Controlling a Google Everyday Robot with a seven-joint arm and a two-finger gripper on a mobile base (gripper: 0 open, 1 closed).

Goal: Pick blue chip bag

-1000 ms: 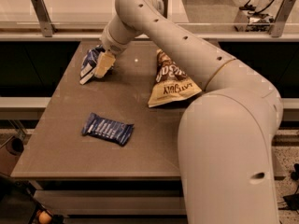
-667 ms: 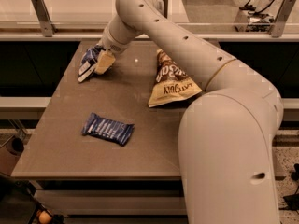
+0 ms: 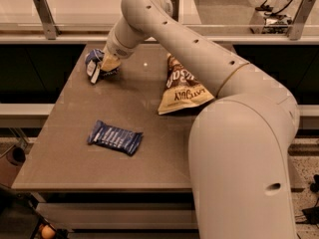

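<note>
The blue chip bag [image 3: 93,62] is a small wrinkly dark-blue foil bag with a white strip hanging at its lower edge. It is at the far left of the grey-brown table [image 3: 149,168]. My gripper [image 3: 107,63] reaches down from the long white arm and is closed on the bag's right side. The bag looks at rest on the table, with a shadow beneath it.
A flat rectangular blue packet [image 3: 115,137] lies at the table's front left. A larger tan-and-brown bag [image 3: 182,88] lies right of centre, under my arm. A ledge with metal posts [image 3: 45,16] runs behind the table. My arm's big base fills the right foreground.
The gripper has closed on the blue chip bag, which is still in about the same place. The flat packet and the tan bag have not moved.
</note>
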